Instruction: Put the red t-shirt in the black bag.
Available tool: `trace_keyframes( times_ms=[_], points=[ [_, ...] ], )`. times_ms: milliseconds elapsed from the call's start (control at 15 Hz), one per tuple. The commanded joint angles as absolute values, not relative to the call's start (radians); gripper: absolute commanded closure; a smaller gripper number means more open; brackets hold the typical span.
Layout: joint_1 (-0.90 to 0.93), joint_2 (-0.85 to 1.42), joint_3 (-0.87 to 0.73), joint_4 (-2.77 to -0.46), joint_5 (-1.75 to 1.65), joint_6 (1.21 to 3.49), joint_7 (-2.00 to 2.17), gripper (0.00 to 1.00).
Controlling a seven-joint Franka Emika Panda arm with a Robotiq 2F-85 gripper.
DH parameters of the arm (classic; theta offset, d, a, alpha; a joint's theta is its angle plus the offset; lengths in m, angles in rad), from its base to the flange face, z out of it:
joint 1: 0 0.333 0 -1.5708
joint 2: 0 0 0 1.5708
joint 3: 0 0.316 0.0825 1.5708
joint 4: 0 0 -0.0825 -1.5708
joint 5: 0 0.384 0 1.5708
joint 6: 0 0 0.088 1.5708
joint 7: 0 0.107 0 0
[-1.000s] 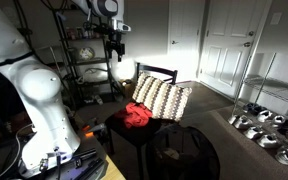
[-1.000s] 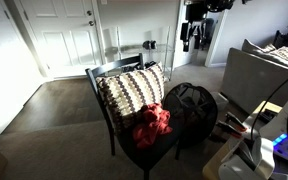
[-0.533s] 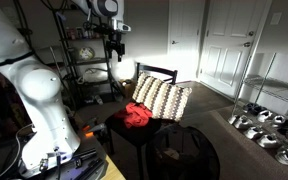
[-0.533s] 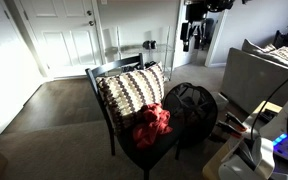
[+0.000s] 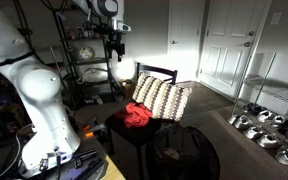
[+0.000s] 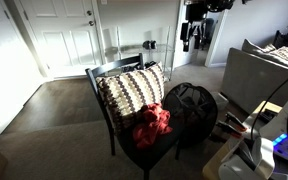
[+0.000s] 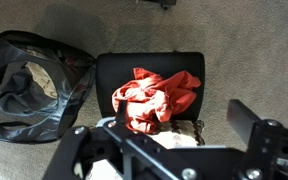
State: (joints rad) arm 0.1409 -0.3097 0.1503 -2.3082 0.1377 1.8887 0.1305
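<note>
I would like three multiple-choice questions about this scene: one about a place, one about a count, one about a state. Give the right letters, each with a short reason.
1. Where does the red t-shirt lie?
A) on a shelf
B) on the floor
C) on the chair seat

2. How many pillows lean on the back of the chair?
A) one
B) two
C) none

3. In what state is the black bag?
A) zipped shut
B) open at the top
C) folded flat

Answers:
1 C: the wrist view shows it on the dark seat.
2 A: both exterior views show a single striped one.
3 B: its inside shows in the wrist view.
</note>
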Motion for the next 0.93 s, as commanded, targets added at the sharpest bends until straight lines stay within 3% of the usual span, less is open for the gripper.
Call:
trace_keyframes(
  times_ms=[0, 867],
  points=[
    [0.139, -0.309, 0.152, -2.307, 0.138, 1.887, 0.13, 0.0],
    [0.17, -0.274, 0.196, -2.273, 0.105, 1.886, 0.127, 0.0]
  ],
)
